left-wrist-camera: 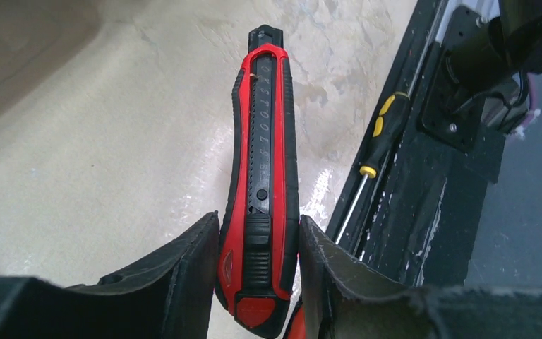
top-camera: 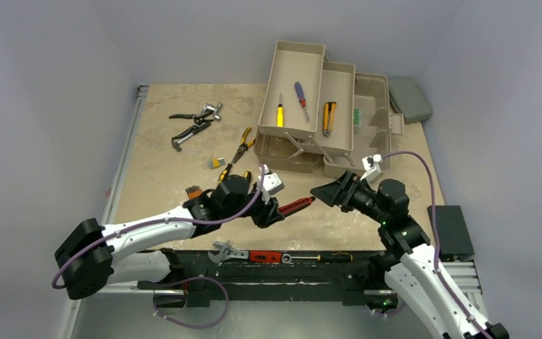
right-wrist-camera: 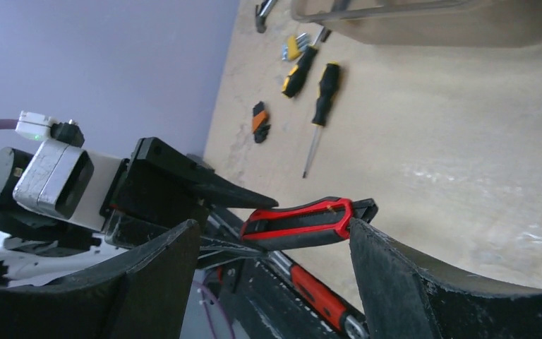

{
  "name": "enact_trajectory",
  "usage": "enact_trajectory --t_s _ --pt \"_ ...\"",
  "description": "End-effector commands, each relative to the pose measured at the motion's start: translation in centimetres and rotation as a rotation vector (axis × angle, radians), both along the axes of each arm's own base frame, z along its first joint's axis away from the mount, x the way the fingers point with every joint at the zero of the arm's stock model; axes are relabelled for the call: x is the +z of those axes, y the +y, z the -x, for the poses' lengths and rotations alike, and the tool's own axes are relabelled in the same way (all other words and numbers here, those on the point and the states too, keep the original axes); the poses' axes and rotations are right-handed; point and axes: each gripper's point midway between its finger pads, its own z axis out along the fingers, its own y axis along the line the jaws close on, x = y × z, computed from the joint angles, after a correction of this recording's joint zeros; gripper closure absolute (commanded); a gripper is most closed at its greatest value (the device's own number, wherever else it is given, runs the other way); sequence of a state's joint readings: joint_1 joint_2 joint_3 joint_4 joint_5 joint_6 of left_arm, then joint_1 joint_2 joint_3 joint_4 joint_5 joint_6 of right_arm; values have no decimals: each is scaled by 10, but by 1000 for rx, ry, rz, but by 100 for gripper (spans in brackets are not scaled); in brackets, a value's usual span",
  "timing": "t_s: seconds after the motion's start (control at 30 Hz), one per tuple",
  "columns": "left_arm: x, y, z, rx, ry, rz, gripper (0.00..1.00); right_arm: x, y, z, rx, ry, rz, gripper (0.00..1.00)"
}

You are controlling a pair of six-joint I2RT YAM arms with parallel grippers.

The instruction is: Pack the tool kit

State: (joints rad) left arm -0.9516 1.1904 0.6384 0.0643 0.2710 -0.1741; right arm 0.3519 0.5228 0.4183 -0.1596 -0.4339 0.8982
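The beige toolbox stands open at the back with its trays folded out. The trays hold a yellow screwdriver, a red-and-blue screwdriver and yellow-handled pliers. My left gripper is shut on the rear of a red-and-black utility knife and holds it above the table near the front. My right gripper is open and faces the knife. The knife's tip sits ahead of its fingers, close to the right one.
Yellow-handled pliers, dark pliers and a hammer-like tool and a hex key set lie on the left of the table. A grey case sits at the back right. A wrench and tools lie along the black front rail.
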Motion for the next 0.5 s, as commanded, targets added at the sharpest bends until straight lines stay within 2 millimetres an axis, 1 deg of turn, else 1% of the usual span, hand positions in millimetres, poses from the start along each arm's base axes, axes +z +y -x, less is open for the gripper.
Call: enact_trajectory --t_s 0.0,0.1,0.13,0.2,0.27,0.33,0.4,0.47 --pt "39 6 -21 153 -113 181 100 26 27 -6 30 -46 -80 24" --pt "43 24 -34 266 -165 183 100 24 52 -5 54 -19 -62 24" --pt "43 28 -36 284 -171 173 100 23 61 -4 58 -2 -53 23" --pt "44 39 -43 345 -199 155 100 14 77 -3 52 42 -23 21" --pt "46 49 -46 387 -220 153 100 9 87 -4 34 64 -17 19" --pt "50 57 -48 419 -242 159 100 6 93 -6 6 84 -12 18" --pt "51 64 -50 443 -261 162 100 3 92 -11 -44 96 -7 17" --pt "48 66 -50 444 -262 145 100 1 90 -15 -73 109 -1 17"
